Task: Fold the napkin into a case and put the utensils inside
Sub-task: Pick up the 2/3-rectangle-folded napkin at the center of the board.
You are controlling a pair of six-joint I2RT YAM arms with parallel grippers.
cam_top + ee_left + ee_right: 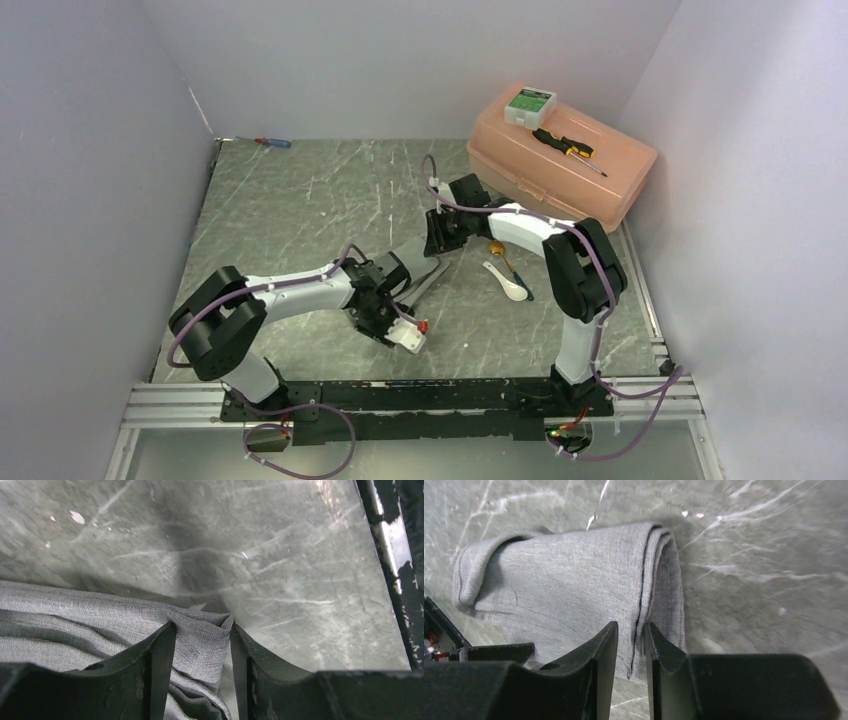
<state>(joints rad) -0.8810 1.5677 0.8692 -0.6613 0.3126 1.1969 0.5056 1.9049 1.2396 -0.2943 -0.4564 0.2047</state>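
- The left gripper [202, 630] stands about half apart, parted around a bunched corner of the napkin [75, 620], which peaks between its fingertips; judged placed so that this near end can be drawn over
- The napkin lies on the table [300, 200] between the two arms, mid-scene, doubled into a layered strip; the case is judged part-formed
- The right gripper [630, 630] has its jaws narrowly parted astride the stacked fold edge at the far end; whether it grips or merely steadies cannot be told
- The gold spoon [496, 247] and white spoon [508, 282] lie together just right of the napkin, outside it, awaiting insertion
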